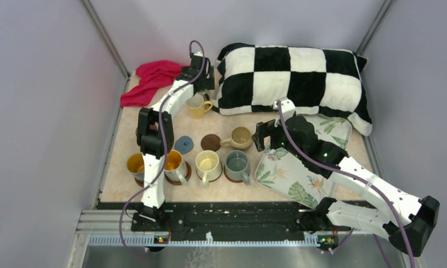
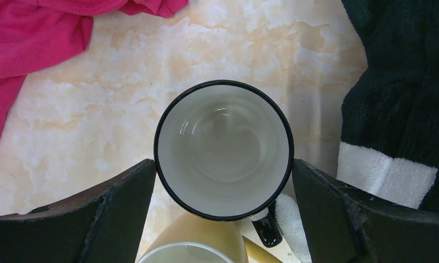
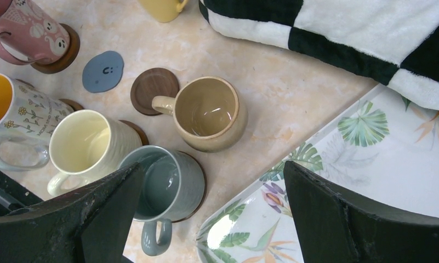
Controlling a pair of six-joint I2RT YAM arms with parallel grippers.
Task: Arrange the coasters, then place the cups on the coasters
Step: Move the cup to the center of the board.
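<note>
My left gripper is open at the back of the table, its fingers standing either side of a white cup with a black rim. A yellow cup stands just in front of it. My right gripper is open and empty above the tray's edge, next to a tan cup on the bare table. A blue-grey coaster and a brown coaster lie bare. The grey cup, cream cup, flower-print cup and pink cup stand on brown coasters.
A leaf-print tray lies at the right front. A black-and-white checked pillow fills the back right. A red cloth lies at the back left. Grey walls close in both sides.
</note>
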